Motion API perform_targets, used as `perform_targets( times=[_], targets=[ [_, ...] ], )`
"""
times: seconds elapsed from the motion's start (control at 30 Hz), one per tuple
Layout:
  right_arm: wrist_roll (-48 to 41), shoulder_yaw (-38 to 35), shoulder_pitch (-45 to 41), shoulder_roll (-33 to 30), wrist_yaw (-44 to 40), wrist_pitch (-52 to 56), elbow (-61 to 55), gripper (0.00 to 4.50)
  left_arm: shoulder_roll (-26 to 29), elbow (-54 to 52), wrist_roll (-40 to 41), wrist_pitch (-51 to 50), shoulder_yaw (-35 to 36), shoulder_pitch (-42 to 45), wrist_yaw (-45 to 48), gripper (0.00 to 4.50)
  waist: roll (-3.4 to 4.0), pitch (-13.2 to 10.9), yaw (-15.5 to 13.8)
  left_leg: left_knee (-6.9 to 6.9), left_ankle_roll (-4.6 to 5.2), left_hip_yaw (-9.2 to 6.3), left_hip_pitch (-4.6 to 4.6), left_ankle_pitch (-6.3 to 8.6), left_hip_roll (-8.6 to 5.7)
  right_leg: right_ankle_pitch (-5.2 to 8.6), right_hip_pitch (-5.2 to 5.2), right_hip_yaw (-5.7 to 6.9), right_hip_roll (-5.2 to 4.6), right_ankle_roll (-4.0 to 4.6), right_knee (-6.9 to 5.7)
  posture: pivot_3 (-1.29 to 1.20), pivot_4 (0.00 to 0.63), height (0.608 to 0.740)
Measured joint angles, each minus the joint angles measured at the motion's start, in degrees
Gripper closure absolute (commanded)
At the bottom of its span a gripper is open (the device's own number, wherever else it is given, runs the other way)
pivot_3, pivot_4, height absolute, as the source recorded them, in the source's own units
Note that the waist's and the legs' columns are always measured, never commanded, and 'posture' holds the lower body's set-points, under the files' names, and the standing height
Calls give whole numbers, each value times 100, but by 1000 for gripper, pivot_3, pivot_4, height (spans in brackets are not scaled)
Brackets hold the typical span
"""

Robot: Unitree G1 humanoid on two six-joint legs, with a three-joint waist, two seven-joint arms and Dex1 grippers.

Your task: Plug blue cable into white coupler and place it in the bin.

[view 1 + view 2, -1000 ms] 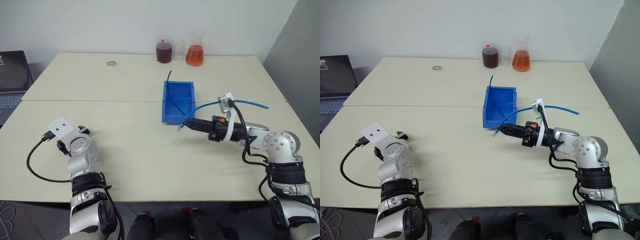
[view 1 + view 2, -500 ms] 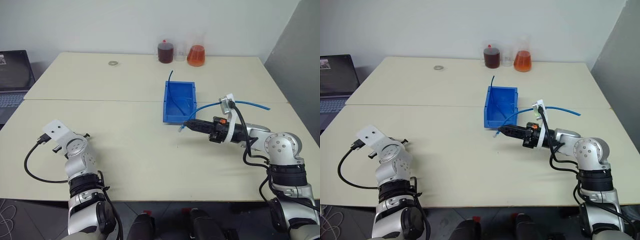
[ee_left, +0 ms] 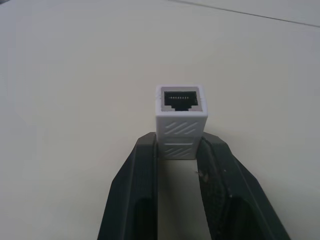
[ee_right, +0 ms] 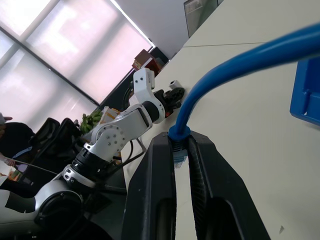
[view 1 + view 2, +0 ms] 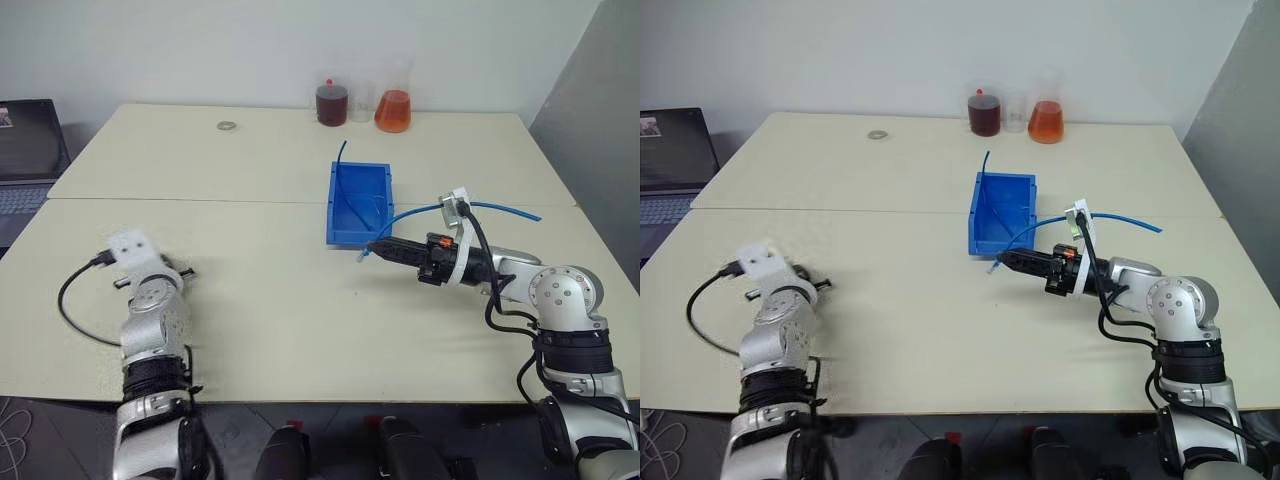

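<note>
1. Left gripper (image 3: 179, 150) is clamped on the coupler (image 3: 180, 120). Both black fingers (image 3: 142, 170) press the sides of the white block at its rear half.
2. Coupler front half projects past the fingertips. Its dark socket opening faces up toward the wrist camera, with the contact row visible inside.
3. Coupler is clear of the table (image 5: 270, 320) surface and sits over the near left part of the tabletop, well apart from the bin (image 5: 357, 204).
4. Right gripper (image 4: 180, 145) is closed on the cable (image 4: 240, 62) just behind its plug end. A clear plug part shows between the two fingers (image 4: 157, 165).
5. Cable rises from the right gripper, arcs over the near right corner of the bin and trails off to the right across the table (image 5: 500, 208).
6. Right gripper (image 5: 372, 247) points left, level, just in front of the bin's near edge. The plug tip (image 5: 362, 256) hangs just beside the fingertips.
7. Plug and coupler are not joined; the two grippers are well apart, with bare tabletop between them.
8. Bin stands at the table centre, open top up. A thin dark cable (image 5: 340, 152) sticks up from its far left corner.
9. Two flasks (image 5: 391, 107) with dark and orange liquid stand at the far table edge. A small ring (image 5: 225, 126) lies far left of them.
10. Laptop (image 5: 25, 150) sits beyond the left table edge.
</note>
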State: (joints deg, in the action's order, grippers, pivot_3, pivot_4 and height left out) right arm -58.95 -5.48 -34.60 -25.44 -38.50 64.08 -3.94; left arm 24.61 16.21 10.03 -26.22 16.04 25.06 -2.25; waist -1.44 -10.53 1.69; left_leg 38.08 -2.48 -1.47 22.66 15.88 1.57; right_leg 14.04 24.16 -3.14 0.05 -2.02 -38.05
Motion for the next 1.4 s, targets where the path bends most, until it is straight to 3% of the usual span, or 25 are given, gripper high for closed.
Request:
perform_targets(
  times=[0.07, 0.17, 0.27, 0.37, 0.5, 0.63, 0.87, 1.4],
  targets=[
    [44, 0, -60, -47, -3, -5, -51, 4390, 366, -339, 28, 28, -449, -170, 861, 3729, 0, 0, 11, -1, 0, 1, 5, 0, 1, 1, 5, -1, 0, 2, -1, 0, 150, 740],
    [148, -11, -394, -233, -59, -55, -96, 4390, 1129, -1478, 447, 69, -1283, -712, 2958, 3729, 8, -1, 27, -11, 0, 10, 2, 0, 0, 3, 10, -11, -3, 6, 4, 0, 150, 740],
    [467, 255, -591, -451, -399, -338, -222, 4390, 1286, -2080, 833, 264, -1895, -1042, 4476, 3729, 8, -1, 18, -11, 2, 7, 2, 1, 4, 8, 10, -4, -1, 13, 6, 0, 150, 740],
    [1017, 695, -583, -621, -707, -729, -233, 4390, 1267, -2115, 915, 520, -2414, -1111, 5395, 3729, 8, -1, 17, -10, 2, 6, 4, 1, 5, 10, 10, -1, 2, 14, 4, 0, 150, 740],
    [1703, 1155, -524, -691, -1109, -1420, -246, 4390, 915, -1260, 556, 1349, -3036, -484, 6209, 3729, 7, -1, -10, 0, 4, 2, 4, 1, 3, 9, 3, 3, 5, 12, 5, 0, 150, 740],
    [2723, 1949, -355, -939, -1639, -2486, -305, 4390, 662, -235, 190, 2064, -3405, 134, 6788, 3729, 7, -1, -1, 3, 4, 3, 6, 1, 2, 9, 2, 4, 5, 11, 8, 0, 150, 740],
    [3931, 2679, -87, -583, -1917, -3981, 223, 4390, 397, 818, -32, 2894, -3434, 663, 7374, 3729, 6, 0, -10, 11, 4, -2, 3, 1, 2, 9, -3, 7, 4, 12, 1, 0, 150, 740],
    [4395, 2715, 148, -153, -2080, -4524, 530, 4390, 190, 1272, -181, 3180, -3324, 806, 7487, 3729, 10, 4, -20, 57, 5, -28, 1, 1, 2, 5, -27, 29, 2, 6, -14, 0, 150, 740]
  ],
)
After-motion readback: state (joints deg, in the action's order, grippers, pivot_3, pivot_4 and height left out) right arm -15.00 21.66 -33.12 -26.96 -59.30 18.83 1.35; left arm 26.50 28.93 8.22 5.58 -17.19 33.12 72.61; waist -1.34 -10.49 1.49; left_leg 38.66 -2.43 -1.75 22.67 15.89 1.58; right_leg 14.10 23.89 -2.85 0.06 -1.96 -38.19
